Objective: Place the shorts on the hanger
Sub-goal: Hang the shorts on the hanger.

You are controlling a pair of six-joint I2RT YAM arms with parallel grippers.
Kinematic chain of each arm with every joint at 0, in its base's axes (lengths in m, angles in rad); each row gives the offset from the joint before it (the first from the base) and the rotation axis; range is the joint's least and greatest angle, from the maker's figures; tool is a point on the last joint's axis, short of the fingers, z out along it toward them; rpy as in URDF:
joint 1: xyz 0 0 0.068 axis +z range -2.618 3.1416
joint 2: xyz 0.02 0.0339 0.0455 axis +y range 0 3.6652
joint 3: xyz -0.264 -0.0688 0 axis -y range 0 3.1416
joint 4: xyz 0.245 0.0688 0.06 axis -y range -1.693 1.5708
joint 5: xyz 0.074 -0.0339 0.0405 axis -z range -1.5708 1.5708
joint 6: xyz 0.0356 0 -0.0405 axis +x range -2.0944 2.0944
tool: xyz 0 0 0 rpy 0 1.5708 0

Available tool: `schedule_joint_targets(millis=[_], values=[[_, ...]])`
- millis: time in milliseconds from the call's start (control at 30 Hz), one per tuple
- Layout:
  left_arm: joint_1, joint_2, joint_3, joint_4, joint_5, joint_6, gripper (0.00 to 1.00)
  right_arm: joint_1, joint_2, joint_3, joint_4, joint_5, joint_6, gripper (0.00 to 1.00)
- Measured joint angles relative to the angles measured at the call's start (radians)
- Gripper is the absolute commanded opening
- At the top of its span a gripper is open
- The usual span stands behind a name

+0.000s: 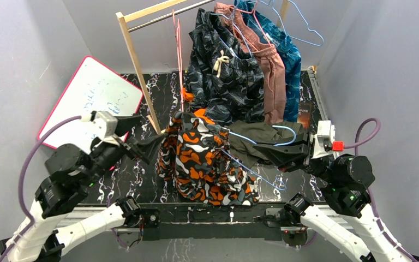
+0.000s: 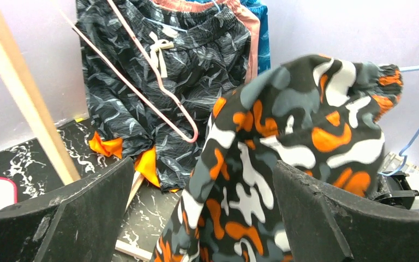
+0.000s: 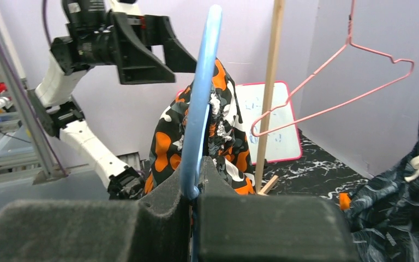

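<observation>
Right pincer (image 3: 193,199) of mine is clenched on the light-blue hanger (image 3: 199,109), holding it up off the table (image 1: 142,180). My left pincer (image 2: 201,183) gapes wide, gripping nothing. The shorts (image 1: 202,158) hang draped over the hanger's wire, between my two arms.

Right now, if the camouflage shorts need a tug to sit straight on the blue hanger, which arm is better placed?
Probably left. The left tool is open and empty right beside the shorts, while the right tool is shut on the hanger that carries them.
</observation>
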Motion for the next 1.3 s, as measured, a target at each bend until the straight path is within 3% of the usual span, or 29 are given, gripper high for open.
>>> schedule_joint_targets(millis=[133, 267, 467, 667, 767, 1000, 1300], values=[[0.0, -0.065, 0.002, -0.01, 0.016, 0.024, 0.98, 0.0, 0.003, -0.003, -0.004, 0.035, -0.021, 0.0], [0.0, -0.067, 0.053, 0.003, 0.148, 0.087, 0.97, 0.0, 0.061, 0.012, -0.05, 0.026, -0.069, 0.0], [-0.001, 0.107, 0.225, 0.018, 0.367, 0.187, 0.98, 0.0, 0.133, 0.018, -0.148, -0.006, -0.124, 0.0], [-0.002, 0.267, 0.224, -0.085, 0.537, 0.37, 0.94, 0.0, 0.118, 0.018, -0.216, -0.029, -0.145, 0.0], [-0.002, 0.311, 0.209, -0.127, 0.573, 0.435, 0.89, 0.0, 0.097, 0.019, -0.233, -0.054, -0.151, 0.0], [-0.002, 0.365, 0.207, -0.154, 0.606, 0.536, 0.88, 0.0, 0.087, 0.022, -0.239, -0.072, -0.141, 0.0], [-0.002, 0.341, 0.223, -0.169, 0.64, 0.536, 0.91, 0.0, 0.034, -0.077, -0.056, -0.062, -0.066, 0.0]])
